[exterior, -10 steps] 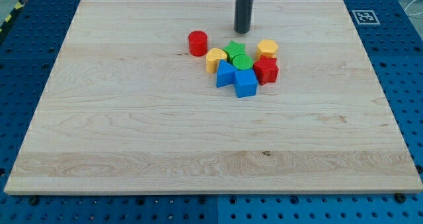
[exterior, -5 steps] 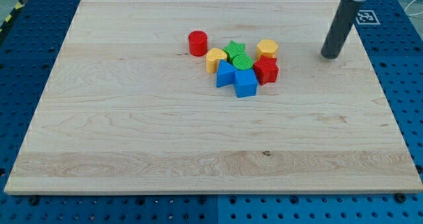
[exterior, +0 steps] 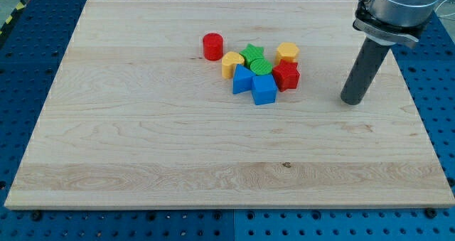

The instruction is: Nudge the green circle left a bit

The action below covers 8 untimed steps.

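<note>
The green circle (exterior: 261, 67) is sitting mid-cluster, well left of my tip (exterior: 352, 100); the fingerless rod is leaning slightly, standing right of centre.

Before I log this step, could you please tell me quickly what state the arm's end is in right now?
No hand: the arm ends in a rod, holding nothing.
My tip rests on the board, right of the cluster, clear of the green circle.
</note>
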Each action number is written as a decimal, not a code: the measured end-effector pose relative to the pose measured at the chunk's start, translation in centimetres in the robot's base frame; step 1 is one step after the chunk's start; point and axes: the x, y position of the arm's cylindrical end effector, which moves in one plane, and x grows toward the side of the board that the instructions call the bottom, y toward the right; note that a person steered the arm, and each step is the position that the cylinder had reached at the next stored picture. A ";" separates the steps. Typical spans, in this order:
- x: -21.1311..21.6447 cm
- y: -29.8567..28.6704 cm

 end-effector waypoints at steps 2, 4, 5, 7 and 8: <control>0.7 -1.8; 0.7 -7.2; 0.2 -9.1; -3.9 -10.9; -6.3 -12.0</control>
